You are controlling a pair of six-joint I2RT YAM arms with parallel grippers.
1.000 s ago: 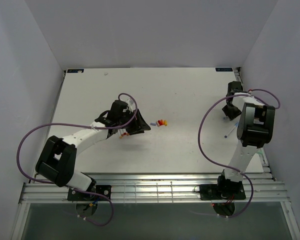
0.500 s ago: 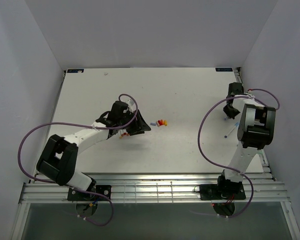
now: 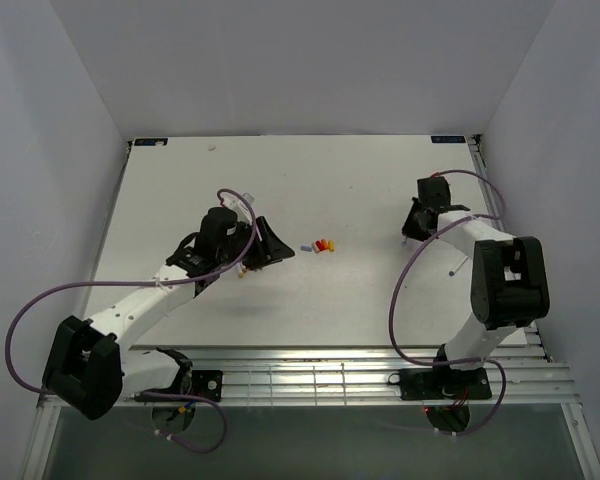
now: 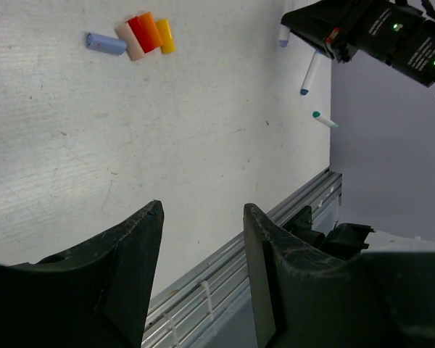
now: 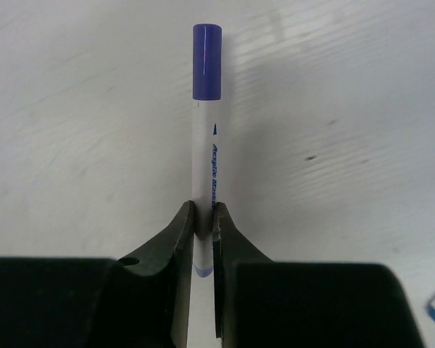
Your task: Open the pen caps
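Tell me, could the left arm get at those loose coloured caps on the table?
Probably yes. The left gripper is open and holds nothing, the caps lie just ahead of it, and nothing sits between them.

The right pincer (image 3: 416,222) has travelled from the right edge of the tabletop (image 3: 360,300) inward toward its centre. Its jaws have closed onto the white barrel of a pen (image 5: 203,167) with a purple cap (image 5: 206,61). The left arm (image 3: 130,310) has swung its elbow down and left, and the left pincer (image 3: 270,243) has shifted slightly left.
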